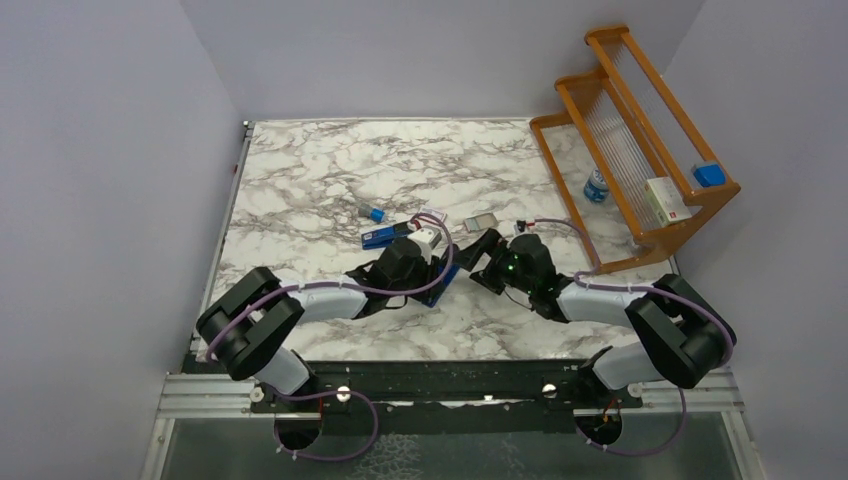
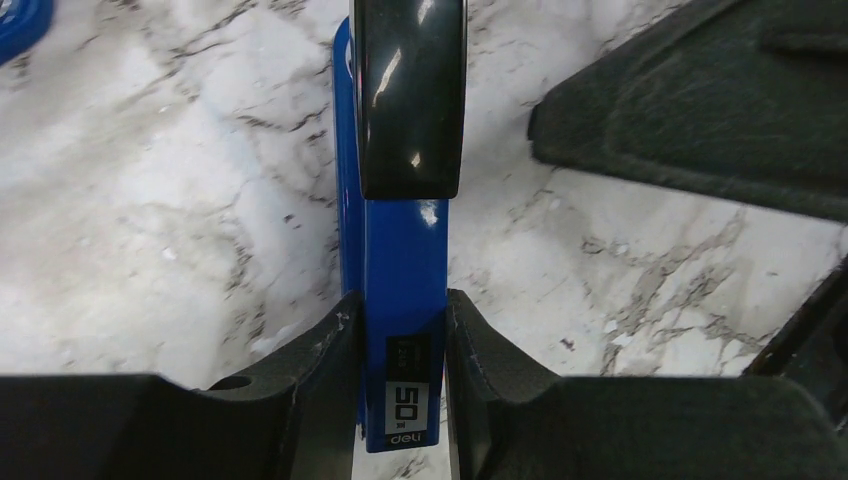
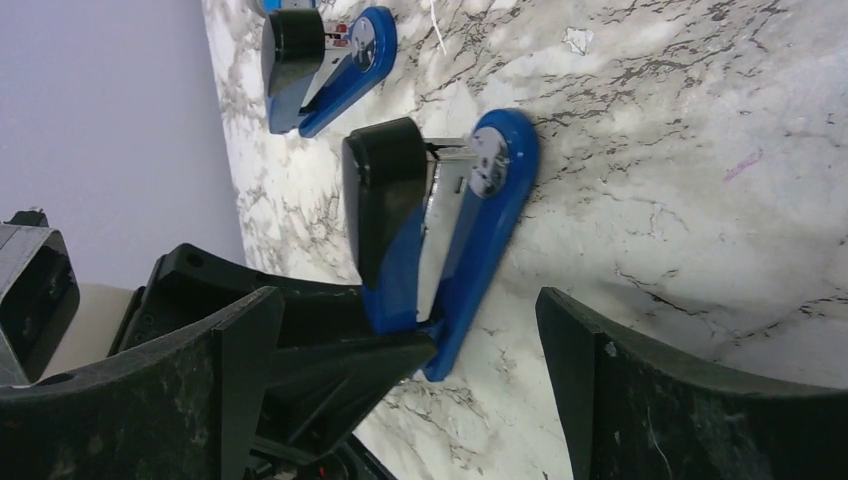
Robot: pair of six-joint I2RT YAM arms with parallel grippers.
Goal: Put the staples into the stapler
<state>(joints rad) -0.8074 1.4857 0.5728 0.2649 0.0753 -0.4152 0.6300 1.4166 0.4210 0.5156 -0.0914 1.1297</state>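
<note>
A blue stapler (image 2: 405,290) with a black top lies on the marble table, its rear end clamped between the fingers of my left gripper (image 2: 403,340). From the right wrist view the same stapler (image 3: 450,230) stands upright on its base with its top slightly lifted. My right gripper (image 3: 408,330) stands wide open just beside it, nothing between its fingers. In the top view the stapler (image 1: 440,288) sits between the left gripper (image 1: 425,268) and the right gripper (image 1: 478,258). A small white box with a pink edge (image 1: 431,215) and a small flat greyish tray (image 1: 482,222), the staples, lie just beyond.
A second blue stapler (image 1: 383,236) and a small blue-capped cylinder (image 1: 376,213) lie behind the left gripper. A wooden rack (image 1: 640,130) stands at the back right, holding a white box (image 1: 667,200) and a blue item (image 1: 708,175). A small bottle (image 1: 596,187) stands by it.
</note>
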